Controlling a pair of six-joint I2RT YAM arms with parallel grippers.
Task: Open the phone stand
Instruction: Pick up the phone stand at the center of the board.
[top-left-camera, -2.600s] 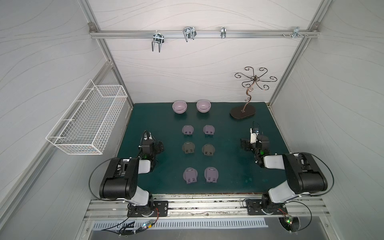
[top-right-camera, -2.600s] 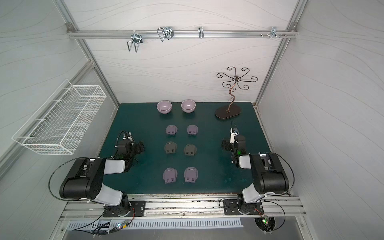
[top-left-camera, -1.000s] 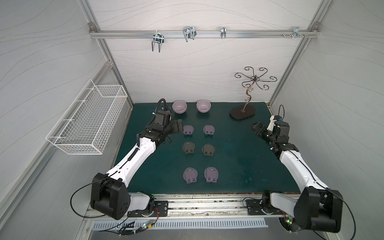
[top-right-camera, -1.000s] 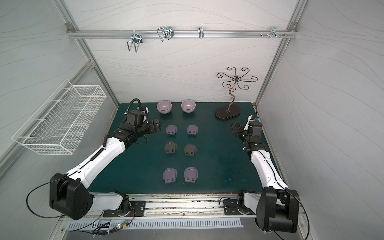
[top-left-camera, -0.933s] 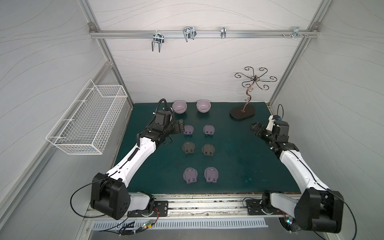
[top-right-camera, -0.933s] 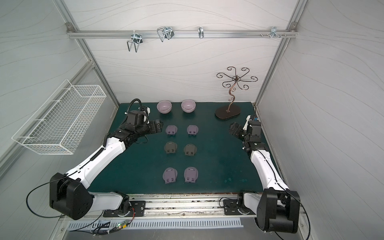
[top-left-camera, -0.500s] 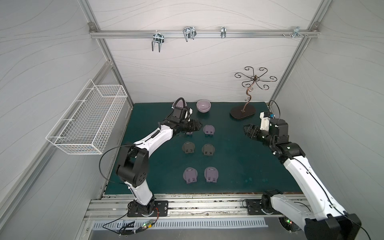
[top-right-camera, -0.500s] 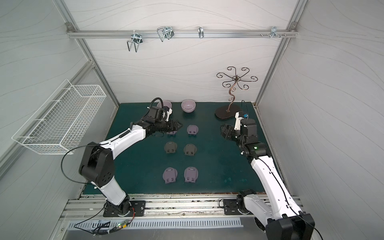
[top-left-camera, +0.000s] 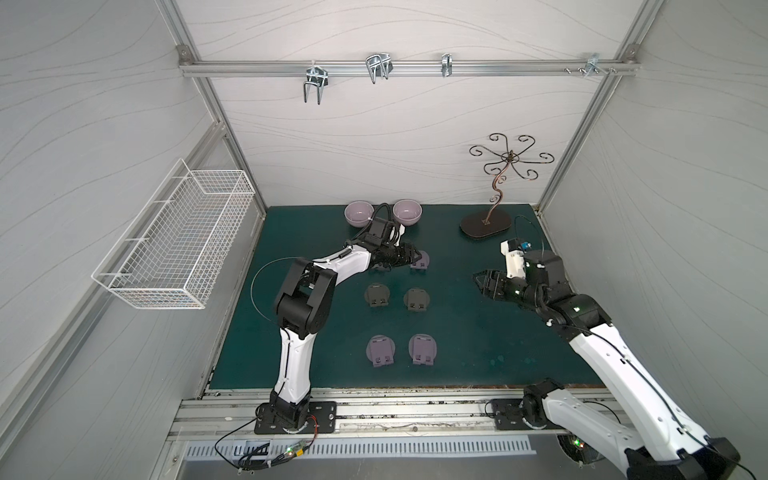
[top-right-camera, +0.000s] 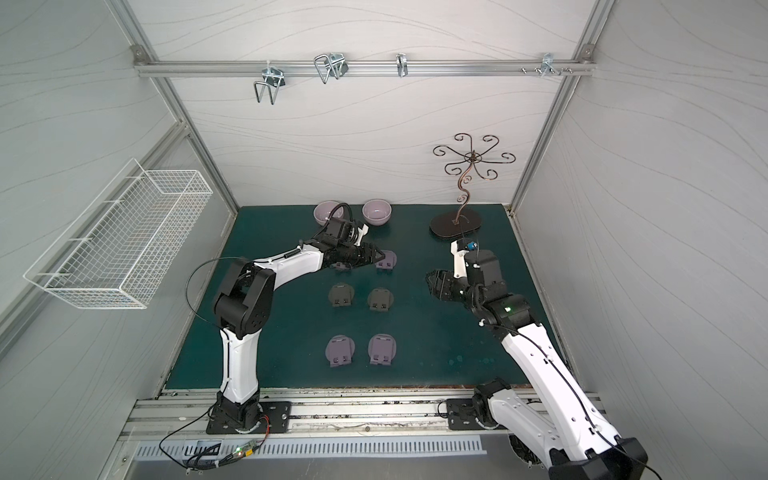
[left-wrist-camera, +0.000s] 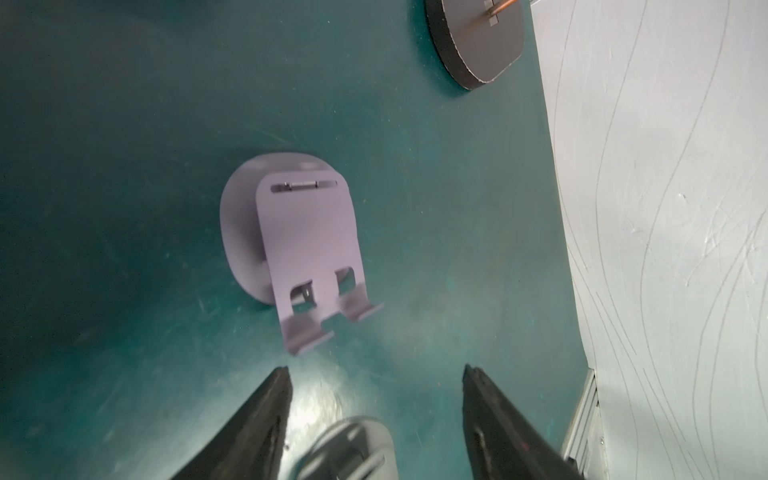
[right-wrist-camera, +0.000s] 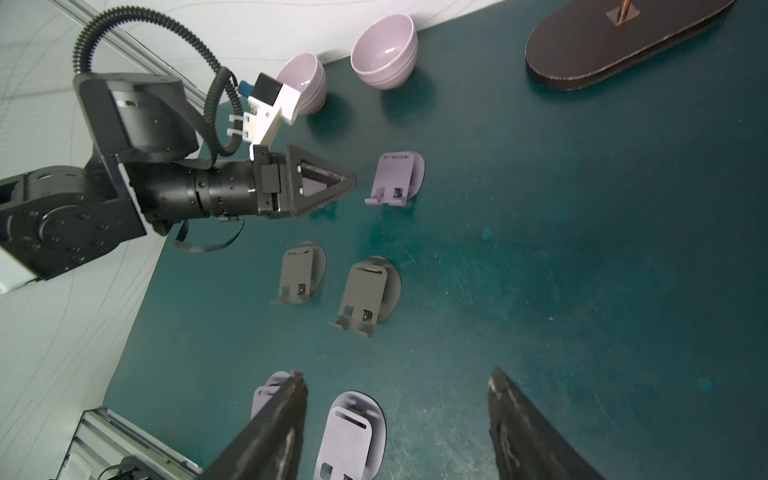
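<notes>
A robotics lab test cell: white panel walls (top-left-camera: 374, 145) in aluminium framing (top-left-camera: 580, 141) box in a green-matted table (top-left-camera: 478, 332). A left arm (top-left-camera: 299, 299) and right arm (top-left-camera: 602, 353) are bolted to a rail (top-left-camera: 415, 410) at 6 o'clock (loose wiring (top-left-camera: 253, 457) trails beneath). Six phone stands (top-left-camera: 417, 299) lie in a grid; a hook bar (top-left-camera: 498, 67) spans 12 o'clock, a wire basket (top-left-camera: 174, 245) at 9.

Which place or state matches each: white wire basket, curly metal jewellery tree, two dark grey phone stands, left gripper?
1. white wire basket
2. curly metal jewellery tree
3. two dark grey phone stands
4. left gripper

A. middle row on the green mat
B. jaws apart, empty
C. hung on the side wall
D. back corner of the mat

Pairs: 1-C, 2-D, 3-A, 4-B
</notes>
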